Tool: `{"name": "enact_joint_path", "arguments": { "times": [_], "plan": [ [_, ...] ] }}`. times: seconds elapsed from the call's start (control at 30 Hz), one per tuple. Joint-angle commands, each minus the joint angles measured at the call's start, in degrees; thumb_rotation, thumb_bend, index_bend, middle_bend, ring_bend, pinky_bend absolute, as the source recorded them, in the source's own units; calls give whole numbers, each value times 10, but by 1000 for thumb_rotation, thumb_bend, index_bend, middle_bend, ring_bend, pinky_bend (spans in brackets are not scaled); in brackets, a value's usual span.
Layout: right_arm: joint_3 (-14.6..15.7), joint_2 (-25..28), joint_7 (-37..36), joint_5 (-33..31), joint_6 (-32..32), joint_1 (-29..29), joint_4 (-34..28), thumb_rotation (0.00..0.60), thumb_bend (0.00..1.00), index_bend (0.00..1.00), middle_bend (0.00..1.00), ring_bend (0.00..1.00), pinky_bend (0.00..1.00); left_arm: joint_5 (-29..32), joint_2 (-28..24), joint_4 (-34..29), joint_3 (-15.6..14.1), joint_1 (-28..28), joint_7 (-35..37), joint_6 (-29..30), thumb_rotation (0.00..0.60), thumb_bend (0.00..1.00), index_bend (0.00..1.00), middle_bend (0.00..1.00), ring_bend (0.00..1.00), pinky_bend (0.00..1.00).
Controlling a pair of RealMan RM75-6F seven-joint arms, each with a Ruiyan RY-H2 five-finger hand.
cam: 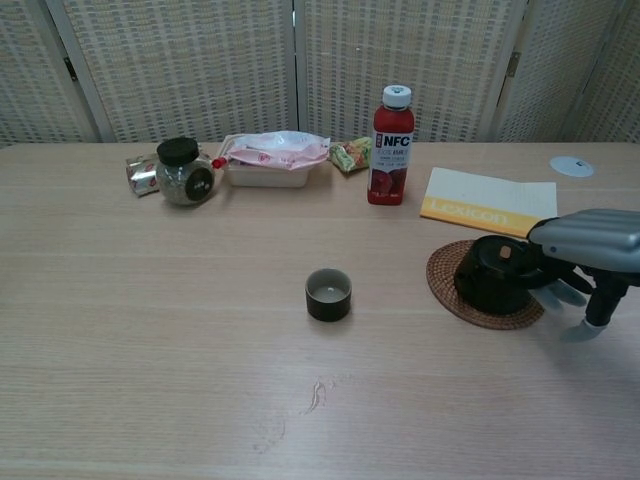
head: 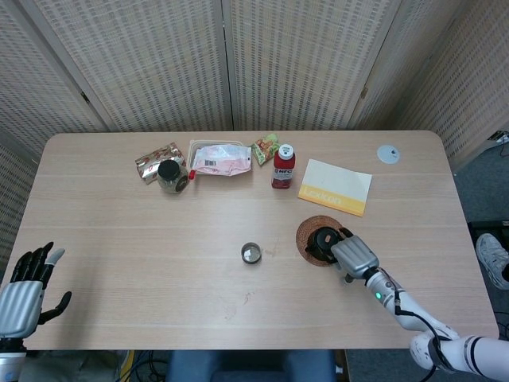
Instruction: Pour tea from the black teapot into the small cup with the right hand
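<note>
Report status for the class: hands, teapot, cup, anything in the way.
Right hand at black teapot, grip unclear. Left hand open, idle. Teapot on woven coaster. Small cup upright, path clear.

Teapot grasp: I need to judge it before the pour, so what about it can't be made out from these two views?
- Head view: the right hand covers the black teapot's handle side, hiding finger contact.
- Chest view: the fingers are blurred beside the teapot; whether they close cannot be told.
- Small cup: contents too small to judge.
- Left hand: absent from chest view.
</note>
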State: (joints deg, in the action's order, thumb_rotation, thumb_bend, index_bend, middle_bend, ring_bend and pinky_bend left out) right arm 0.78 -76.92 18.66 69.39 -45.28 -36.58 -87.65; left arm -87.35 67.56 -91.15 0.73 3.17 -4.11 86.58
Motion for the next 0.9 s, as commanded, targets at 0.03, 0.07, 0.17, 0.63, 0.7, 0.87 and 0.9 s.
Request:
{"name": "enact_joint_path", "arguments": {
  "times": [0.03,0.07,0.17,0.63,0.7,0.87,0.9],
  "plan": [
    [-8,-2,-15,0,7,-6,5,600,49,721,806,721,131,0,0,0,0,0,0,0,600,329,100,0,0,0],
    [-9,-2,-19,1,9,-7,7,600,49,731,818,732,143,0,0,0,0,0,0,0,600,329,100,0,0,0],
    [-15,-6,-32,3,14,-12,13,600,47,761,853,763,172,0,0,0,0,0,0,0,600,329,100,0,0,0],
    [-34,-13,-80,12,24,-27,37,600,0,885,938,838,258,4,2,1,-2,-2,-3,-3,600,329,100,0,0,0],
    [-36,-12,-85,13,23,-28,38,600,0,898,943,844,258,3,3,1,-3,-2,-2,-3,600,330,100,0,0,0],
    [-43,-6,-104,16,16,-27,34,579,0,923,955,857,258,1,4,2,-3,-2,-2,-3,600,329,100,0,0,0],
    [-45,-4,-108,17,15,-27,33,568,0,928,958,860,258,1,4,2,-3,-2,-2,-3,600,329,100,0,0,0]
  ]
}}
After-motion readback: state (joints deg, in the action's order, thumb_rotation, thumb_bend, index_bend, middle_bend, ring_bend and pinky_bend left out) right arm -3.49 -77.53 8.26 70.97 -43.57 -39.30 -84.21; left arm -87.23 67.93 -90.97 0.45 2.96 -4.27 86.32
